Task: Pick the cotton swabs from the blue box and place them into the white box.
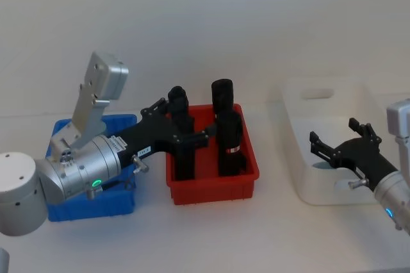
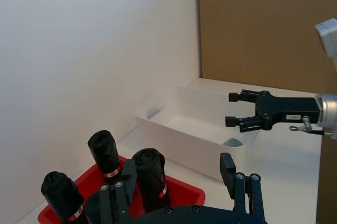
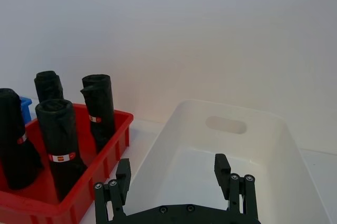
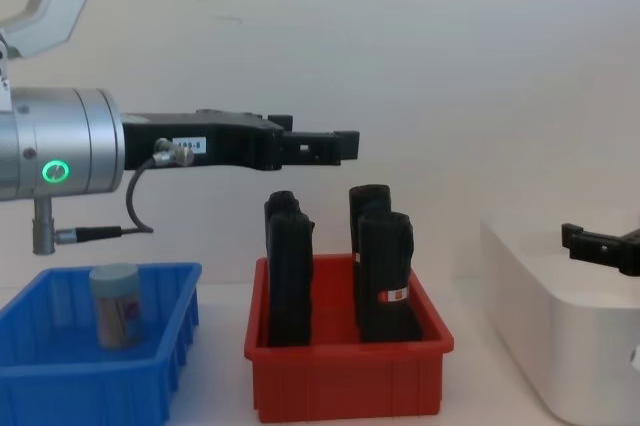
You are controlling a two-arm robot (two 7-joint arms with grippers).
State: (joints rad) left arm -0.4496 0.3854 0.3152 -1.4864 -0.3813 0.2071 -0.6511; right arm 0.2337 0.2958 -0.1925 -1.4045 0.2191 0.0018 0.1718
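Open, empty left gripper (image 4: 340, 148) should squarely straddle the blue box's (image 4: 100, 386) cotton swabs (image 4: 115, 306); right gripper (image 1: 337, 137) hangs open, empty, above the white box (image 4: 545, 306).

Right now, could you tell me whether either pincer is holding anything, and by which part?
Nothing is held: the left pincer is open above the red bin, the right pincer open above the white box.

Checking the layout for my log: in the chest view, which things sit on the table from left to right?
Shallow bright blue plastic bin holding a clear blue-capped swab tub → red plastic bin of tall black rolls → large white rounded box.
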